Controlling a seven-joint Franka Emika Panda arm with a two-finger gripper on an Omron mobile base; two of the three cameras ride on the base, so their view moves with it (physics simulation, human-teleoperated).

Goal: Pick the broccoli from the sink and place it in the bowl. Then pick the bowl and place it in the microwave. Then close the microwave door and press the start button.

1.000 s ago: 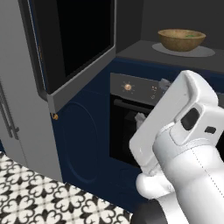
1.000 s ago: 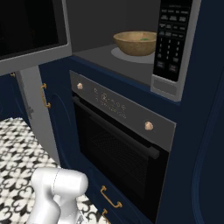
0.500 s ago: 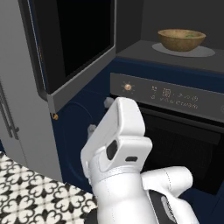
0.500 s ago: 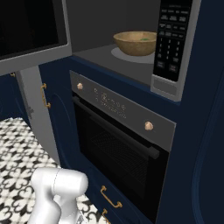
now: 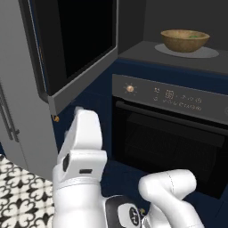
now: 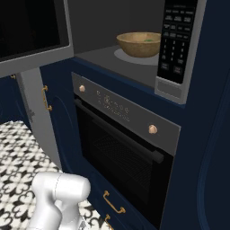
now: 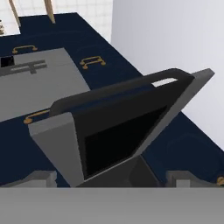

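Already the bowl (image 5: 185, 40) sits inside the microwave (image 6: 134, 49), on the pale round plate (image 5: 202, 52) on the cavity floor. From the right base view a speck of green, the broccoli (image 6: 147, 40), shows over the rim of the bowl. The microwave door (image 5: 73, 44) hangs swung wide to the left, its black glass facing the room and its grey frame jutting out over the blue cabinet front. Beneath the cavity is the oven (image 6: 126, 143), with copper knobs and a dark bar handle. The keypad (image 6: 176, 40) runs down the right side of the microwave. In the hand view the pincer (image 7: 113, 177) looks at the open door, the grey frame and dark glass close in front of it; its two grey tips stand wide apart at the lower corners, with nothing held between them.
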